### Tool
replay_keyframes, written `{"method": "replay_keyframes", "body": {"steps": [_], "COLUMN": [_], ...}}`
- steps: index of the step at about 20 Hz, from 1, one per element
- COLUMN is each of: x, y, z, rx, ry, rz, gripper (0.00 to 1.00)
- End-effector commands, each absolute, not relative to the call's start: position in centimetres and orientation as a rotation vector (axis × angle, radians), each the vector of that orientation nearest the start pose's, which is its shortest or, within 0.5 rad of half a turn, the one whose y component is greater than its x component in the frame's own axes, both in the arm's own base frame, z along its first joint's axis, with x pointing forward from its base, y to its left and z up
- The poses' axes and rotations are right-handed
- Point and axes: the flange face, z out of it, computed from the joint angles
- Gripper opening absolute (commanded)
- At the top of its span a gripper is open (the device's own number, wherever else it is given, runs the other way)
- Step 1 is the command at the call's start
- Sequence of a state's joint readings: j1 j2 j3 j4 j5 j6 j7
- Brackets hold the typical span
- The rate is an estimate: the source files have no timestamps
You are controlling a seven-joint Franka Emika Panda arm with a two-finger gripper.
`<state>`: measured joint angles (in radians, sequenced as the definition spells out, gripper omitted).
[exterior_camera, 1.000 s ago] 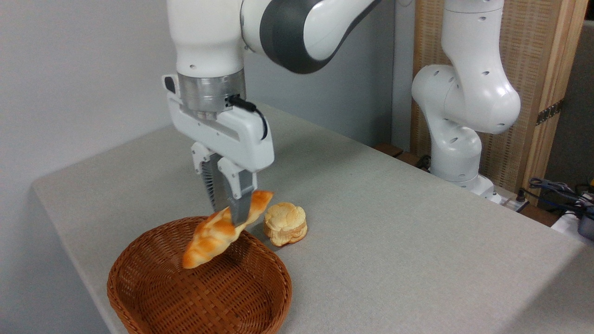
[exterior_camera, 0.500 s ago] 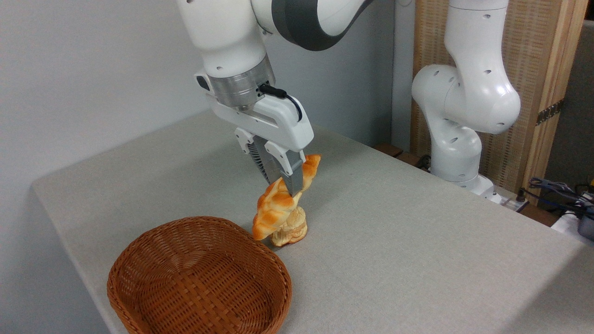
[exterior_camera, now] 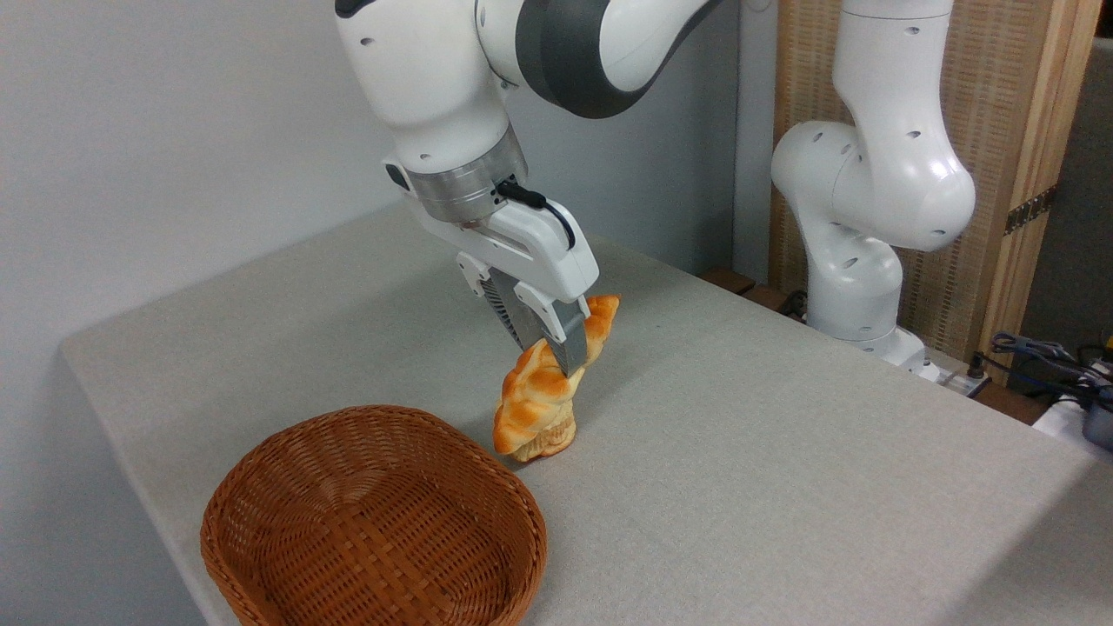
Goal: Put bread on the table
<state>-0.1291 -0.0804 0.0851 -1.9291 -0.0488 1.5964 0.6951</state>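
Gripper (exterior_camera: 561, 352): opening around braided loaf (exterior_camera: 543, 391), steeply tilted above grey cloth table (exterior_camera: 739, 452). Round bun (exterior_camera: 549, 442): mostly hidden behind loaf's lower end. Wicker basket (exterior_camera: 374, 522): front left, empty.

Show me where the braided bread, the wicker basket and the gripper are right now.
braided bread (exterior_camera: 532, 402): fixed camera, glossy orange top below the fingers.
wicker basket (exterior_camera: 487, 465): fixed camera, right part of its woven rim.
gripper (exterior_camera: 567, 359): fixed camera, between the fingertips opening around the loaf.

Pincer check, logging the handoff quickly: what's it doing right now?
Pincer: opening around the long braided golden-orange bread loaf, tilted above the grey cloth table.
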Motion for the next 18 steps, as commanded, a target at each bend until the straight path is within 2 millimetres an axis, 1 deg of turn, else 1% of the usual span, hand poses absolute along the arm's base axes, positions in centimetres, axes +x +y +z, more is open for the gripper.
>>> {"method": "replay_keyframes", "body": {"steps": [1, 9, 11, 14, 16, 18], "x": [50.4, 50.7, 51.2, 52.8, 53.7, 54.0], "y": [-2.3, -2.5, -3.0, -3.9, -6.0, -6.1], "z": [50.3, 50.5, 51.6, 54.4, 56.6, 57.6], "rx": [-3.048, -3.044, -3.031, -3.025, -2.964, -2.951], "ry": [1.199, 1.202, 1.202, 1.197, 1.226, 1.216], "rz": [0.364, 0.334, 0.237, 0.001, -0.161, -0.210], "gripper": [1.00, 1.00, 1.00, 1.00, 1.00, 1.00]}}
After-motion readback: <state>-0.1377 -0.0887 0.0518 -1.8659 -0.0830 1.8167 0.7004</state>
